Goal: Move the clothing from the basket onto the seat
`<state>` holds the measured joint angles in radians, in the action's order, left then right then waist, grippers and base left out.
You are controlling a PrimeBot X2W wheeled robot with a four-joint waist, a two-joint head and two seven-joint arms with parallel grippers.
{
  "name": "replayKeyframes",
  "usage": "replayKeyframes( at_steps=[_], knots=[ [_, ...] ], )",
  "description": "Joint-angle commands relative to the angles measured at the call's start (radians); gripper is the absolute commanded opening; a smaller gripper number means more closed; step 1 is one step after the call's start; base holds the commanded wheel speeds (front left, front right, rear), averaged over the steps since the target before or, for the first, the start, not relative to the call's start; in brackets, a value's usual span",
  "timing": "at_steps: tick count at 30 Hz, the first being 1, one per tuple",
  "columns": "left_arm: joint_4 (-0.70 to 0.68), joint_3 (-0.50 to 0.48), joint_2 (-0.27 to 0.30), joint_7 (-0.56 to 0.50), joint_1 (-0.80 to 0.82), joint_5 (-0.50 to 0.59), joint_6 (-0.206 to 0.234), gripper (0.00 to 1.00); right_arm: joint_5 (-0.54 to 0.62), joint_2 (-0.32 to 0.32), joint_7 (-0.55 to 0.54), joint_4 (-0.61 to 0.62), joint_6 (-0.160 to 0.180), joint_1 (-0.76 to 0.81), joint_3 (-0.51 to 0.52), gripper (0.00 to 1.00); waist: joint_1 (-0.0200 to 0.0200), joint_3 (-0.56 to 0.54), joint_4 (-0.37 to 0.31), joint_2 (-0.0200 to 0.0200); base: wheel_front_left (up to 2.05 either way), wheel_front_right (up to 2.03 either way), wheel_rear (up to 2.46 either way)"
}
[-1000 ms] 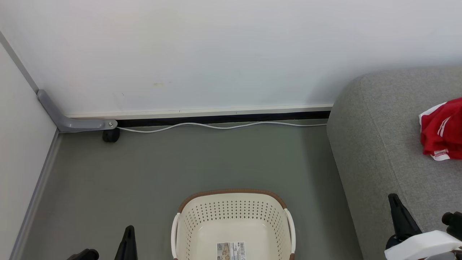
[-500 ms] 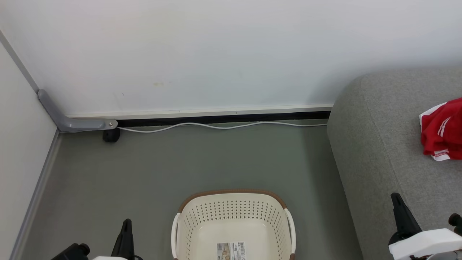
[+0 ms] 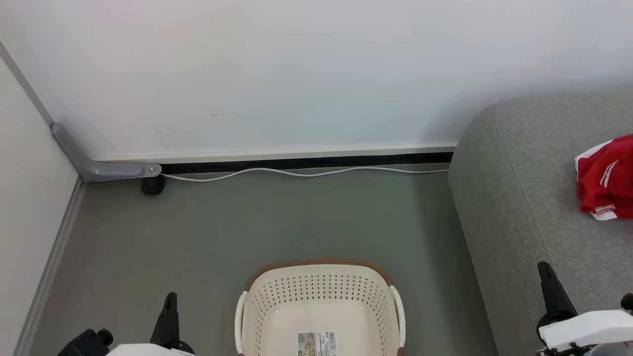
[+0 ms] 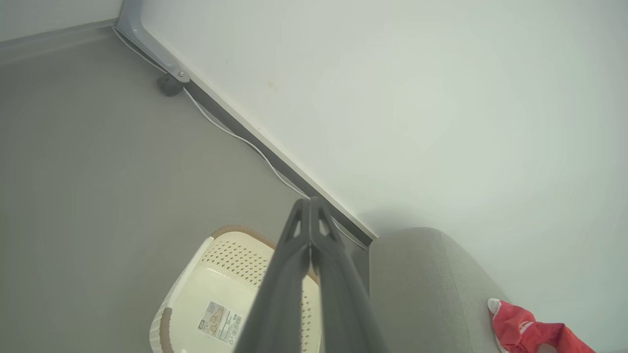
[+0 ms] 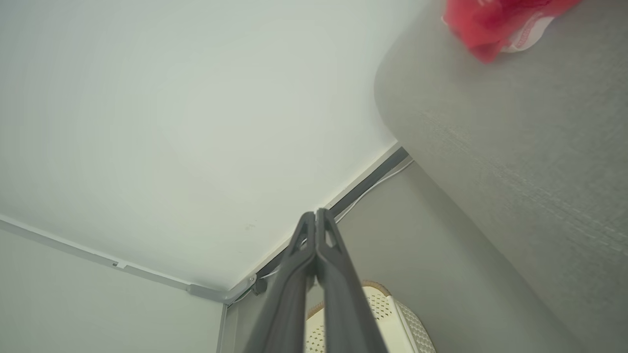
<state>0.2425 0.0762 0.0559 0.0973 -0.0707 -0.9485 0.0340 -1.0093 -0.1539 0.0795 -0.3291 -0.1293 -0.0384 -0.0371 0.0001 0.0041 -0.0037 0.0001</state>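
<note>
Seat (image 3: 519, 198) bears clothing (image 3: 606, 178) | left jaws, right jaws pressed together, unladen

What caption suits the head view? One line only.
Empty cream perforated plastic basket beside a grey fabric sofa bearing red white-striped clothing.

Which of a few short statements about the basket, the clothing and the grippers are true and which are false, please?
1. Red clothing lies on the seat. True.
2. The basket stands on the seat. False: it stands on the floor.
3. The left gripper is shut. True.
4. The right gripper grips clothing. False: it is shut on nothing, apart from the clothing.
5. A garment fills the basket. False: its visible inside is bare but for a label.
6. A white cable runs along the foot of the wall. True.
</note>
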Motion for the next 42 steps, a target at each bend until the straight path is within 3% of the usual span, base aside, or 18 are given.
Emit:
replayKeyframes(
  at_steps=[1, 42],
  knots=[
    [-0.020, -0.027, 0.014, -0.005, 0.054, -0.037, -0.017, 0.00, -0.032, -0.008, -0.011, 0.034, -0.001, -0.043, 0.004, 0.00, -0.0001, 0.000, 0.000, -0.0001, 0.00, 0.00, 0.00],
    [-0.006, -0.114, 0.017, -0.125, 0.136, -0.477, -0.117, 0.00, -0.416, 0.066, -0.132, 0.068, -0.001, -0.061, 0.101, 0.00, -0.0001, -0.001, 0.003, -0.0001, 0.00, 0.00, 0.00]
  ],
)
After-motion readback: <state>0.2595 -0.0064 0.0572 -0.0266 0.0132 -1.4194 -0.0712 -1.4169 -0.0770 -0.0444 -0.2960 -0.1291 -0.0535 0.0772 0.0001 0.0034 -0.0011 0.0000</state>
